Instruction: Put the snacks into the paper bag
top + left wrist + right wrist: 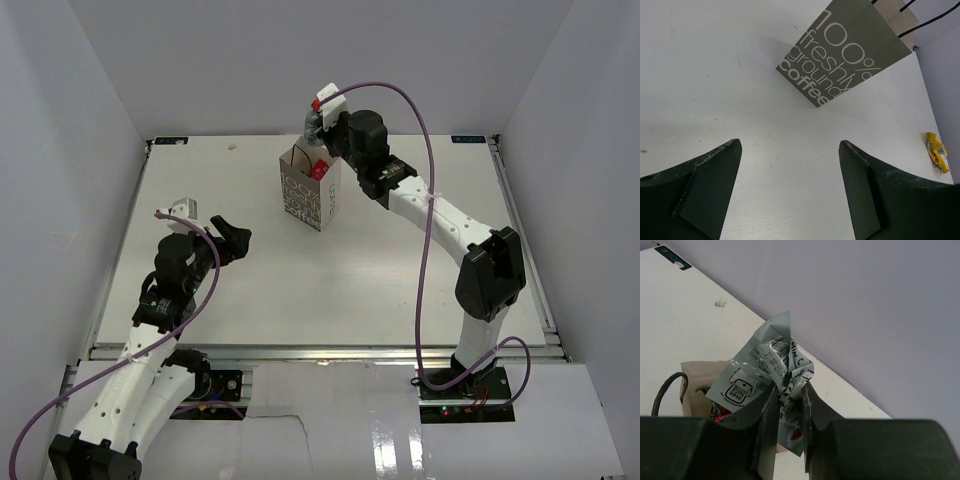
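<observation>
Carefully, the silver-grey snack (765,365) clamped in the near-shut right jaws is to be centred over the paper bag (302,200) beneath before release; left jaws are spread, empty.

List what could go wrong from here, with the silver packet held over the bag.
1. The right gripper pinches the silver-grey packet by a crumpled edge only; it could slip early or cling at release.
2. The packet seems to hang near the paper bag's far rim, so it may fall outside.
3. The bag stands unsupported, with the open left gripper well away; a nudge could tip it.
</observation>
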Motion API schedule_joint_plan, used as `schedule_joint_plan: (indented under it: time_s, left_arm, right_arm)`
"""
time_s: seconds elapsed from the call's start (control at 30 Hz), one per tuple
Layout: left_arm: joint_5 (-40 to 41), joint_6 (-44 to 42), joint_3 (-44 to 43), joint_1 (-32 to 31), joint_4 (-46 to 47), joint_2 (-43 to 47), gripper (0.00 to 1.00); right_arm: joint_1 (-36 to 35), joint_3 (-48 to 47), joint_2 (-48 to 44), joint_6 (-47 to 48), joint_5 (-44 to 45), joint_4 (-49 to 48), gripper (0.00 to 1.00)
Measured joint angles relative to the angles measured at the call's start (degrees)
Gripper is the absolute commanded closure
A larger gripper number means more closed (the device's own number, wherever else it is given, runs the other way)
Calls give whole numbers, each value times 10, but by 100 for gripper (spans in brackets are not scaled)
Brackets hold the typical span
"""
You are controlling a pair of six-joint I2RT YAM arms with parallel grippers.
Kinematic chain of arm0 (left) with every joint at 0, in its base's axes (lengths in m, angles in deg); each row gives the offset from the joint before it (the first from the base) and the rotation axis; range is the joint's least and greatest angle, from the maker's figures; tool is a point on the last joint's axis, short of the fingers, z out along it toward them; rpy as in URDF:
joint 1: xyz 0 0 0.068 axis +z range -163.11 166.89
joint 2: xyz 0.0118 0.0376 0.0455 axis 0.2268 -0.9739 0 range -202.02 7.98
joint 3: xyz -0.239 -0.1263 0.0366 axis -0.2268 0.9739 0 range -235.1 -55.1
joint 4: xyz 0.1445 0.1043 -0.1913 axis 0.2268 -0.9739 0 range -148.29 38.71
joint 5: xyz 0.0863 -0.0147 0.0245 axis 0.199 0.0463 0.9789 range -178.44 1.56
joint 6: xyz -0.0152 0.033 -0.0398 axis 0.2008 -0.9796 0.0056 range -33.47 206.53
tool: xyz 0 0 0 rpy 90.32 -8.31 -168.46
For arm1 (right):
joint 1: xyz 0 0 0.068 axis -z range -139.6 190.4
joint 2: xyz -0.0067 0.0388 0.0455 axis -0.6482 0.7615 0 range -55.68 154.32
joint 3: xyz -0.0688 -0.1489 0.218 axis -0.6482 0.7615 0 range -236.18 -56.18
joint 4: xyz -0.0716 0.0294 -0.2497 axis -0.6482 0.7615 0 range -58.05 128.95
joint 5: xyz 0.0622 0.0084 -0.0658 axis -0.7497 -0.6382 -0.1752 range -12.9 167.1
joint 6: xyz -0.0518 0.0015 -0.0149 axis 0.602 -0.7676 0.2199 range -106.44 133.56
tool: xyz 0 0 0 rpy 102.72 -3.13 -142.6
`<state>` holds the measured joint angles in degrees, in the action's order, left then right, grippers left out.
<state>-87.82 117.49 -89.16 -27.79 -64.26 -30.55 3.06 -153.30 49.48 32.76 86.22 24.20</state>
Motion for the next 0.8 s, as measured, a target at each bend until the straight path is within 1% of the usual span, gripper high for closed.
schedule_joint_plan:
  time_s: [0.03,0.07,0.13,0.2,0.23,0.33,0.37,0.43,0.47,0.53,0.6,0.67,0.73,0.77,0.8]
  left_arm:
    - [0,1,0,0,0,0,11]
    - [0,1,0,0,0,0,11]
    - [-3,2,0,0,0,0,11]
    - [-8,2,0,0,0,-2,11]
    - [-11,2,0,0,1,-3,11]
    - [-16,2,0,0,0,-5,11]
    - [-17,2,0,0,1,-5,11]
    - [-19,2,0,0,1,-5,11]
    - [-20,2,0,0,1,-5,11]
    - [-22,2,0,0,1,-5,11]
    - [-24,2,0,0,1,-5,11]
    - [-26,2,0,0,1,-5,11]
    - [-28,2,0,0,0,-4,11]
    - [-29,2,0,0,1,-3,11]
    - [-30,2,0,0,0,-1,11]
  right_arm:
    - [1,6,0,0,1,-3,74]
    - [0,14,0,0,1,-5,70]
    - [0,31,-1,-2,-3,-7,67]
    - [-2,45,-2,-4,-7,-5,61]
    - [-3,51,-2,-6,-11,-4,56]
    - [-6,61,-3,-9,-21,2,46]
    - [-6,62,-5,-9,-23,5,40]
    - [-7,62,-9,-10,-29,7,36]
    - [-7,62,-13,-10,-31,9,32]
    - [-7,62,-22,-11,-34,12,29]
    - [-7,62,-33,-11,-35,17,24]
    - [-5,62,-48,-9,-39,21,16]
    - [3,62,-67,-5,-59,35,3]
    - [14,62,-79,2,-83,53,8]
    - [31,62,-93,13,-121,79,10]
